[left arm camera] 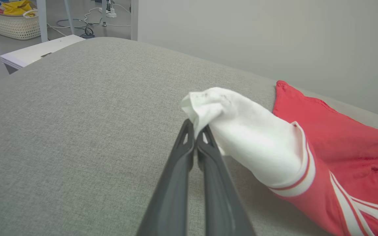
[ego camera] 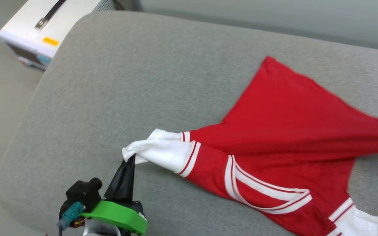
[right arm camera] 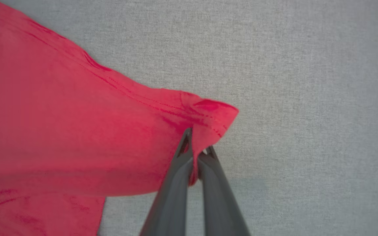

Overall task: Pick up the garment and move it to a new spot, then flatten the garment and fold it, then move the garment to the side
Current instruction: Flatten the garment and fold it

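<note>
Item: garment [ego camera: 290,131], a red shirt with white sleeves, lying half-crumpled on a grey cushion [ego camera: 126,82], right and lower right of the head view.
Tools: left gripper [ego camera: 131,160], lower left, clamped on the end of one sleeve [left arm camera: 241,131]; right gripper [right arm camera: 196,146], centre of its wrist view, clamped on a red hem corner [right arm camera: 215,114].
Step, as judged: flattening.
Next move calls for: drawing the two held points apart, with the cloth taut and low.

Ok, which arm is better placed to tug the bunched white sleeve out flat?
Probably left: the left claw is shut on that white sleeve of the shirt, while the right claw pinches its red hem corner.
</note>
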{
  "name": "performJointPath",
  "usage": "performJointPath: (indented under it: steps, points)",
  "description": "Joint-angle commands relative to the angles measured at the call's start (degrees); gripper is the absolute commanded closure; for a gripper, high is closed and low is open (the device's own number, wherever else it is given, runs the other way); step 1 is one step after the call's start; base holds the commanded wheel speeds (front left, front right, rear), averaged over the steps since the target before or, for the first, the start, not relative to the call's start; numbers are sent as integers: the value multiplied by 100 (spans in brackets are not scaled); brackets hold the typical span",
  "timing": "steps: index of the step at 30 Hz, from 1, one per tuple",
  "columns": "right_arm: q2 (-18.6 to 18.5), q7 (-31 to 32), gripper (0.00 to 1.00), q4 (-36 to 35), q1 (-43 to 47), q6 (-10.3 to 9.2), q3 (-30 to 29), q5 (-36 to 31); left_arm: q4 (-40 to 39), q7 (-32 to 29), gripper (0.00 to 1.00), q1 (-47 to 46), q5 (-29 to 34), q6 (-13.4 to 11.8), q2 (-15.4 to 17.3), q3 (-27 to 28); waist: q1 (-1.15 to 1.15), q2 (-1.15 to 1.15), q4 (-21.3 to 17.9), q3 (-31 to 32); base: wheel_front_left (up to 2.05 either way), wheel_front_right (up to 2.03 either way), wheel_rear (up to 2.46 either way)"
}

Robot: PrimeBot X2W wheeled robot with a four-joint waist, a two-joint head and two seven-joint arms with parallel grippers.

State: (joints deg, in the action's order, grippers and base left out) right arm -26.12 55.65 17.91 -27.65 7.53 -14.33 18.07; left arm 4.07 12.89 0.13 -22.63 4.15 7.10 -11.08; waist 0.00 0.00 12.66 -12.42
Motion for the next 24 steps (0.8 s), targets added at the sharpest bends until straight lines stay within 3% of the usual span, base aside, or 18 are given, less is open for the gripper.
performJointPath:
  steps: [1, 6, 12, 16, 22, 23, 24]
  points:
    - [23, 49, 100, -260, 397, -4, -141, 82, -64, -42, 100, 100, 39, -65, 60, 35, 0, 0, -625, 564, 0, 0, 0]
    - [398, 154, 100, -1253, 1708, -4, -776, 152, -170, -158, 100, 302, 1, -147, 154, 97, 0, 0, -921, 756, 0, 0, 0]
    - [1340, 85, 100, -2109, 3166, -4, -1450, 158, -237, -311, 100, 469, -39, -177, 262, 105, 0, 0, -1222, 899, 0, 0, 0]
    - [1954, -131, 100, -2205, 3846, -4, -1648, 156, -257, -399, 100, 535, -70, -196, 295, 94, 0, 0, -1359, 951, 0, 0, 0]
    - [2296, -527, 100, -1971, 4265, -4, -1666, 399, -277, -463, 100, 568, -99, -219, 336, 85, 0, 0, -1497, 970, 0, 0, 0]
    - [2308, -622, 75, -1930, 4286, -4, -1658, 449, -277, -479, 100, 569, -101, -223, 341, 78, 0, 0, -1503, 975, 0, 0, 0]
    - [2316, -743, 26, -1867, 4304, -4, -1637, 525, -278, -502, 100, 573, -97, -232, 352, 72, 0, 0, -1512, 974, 0, 0, 0]
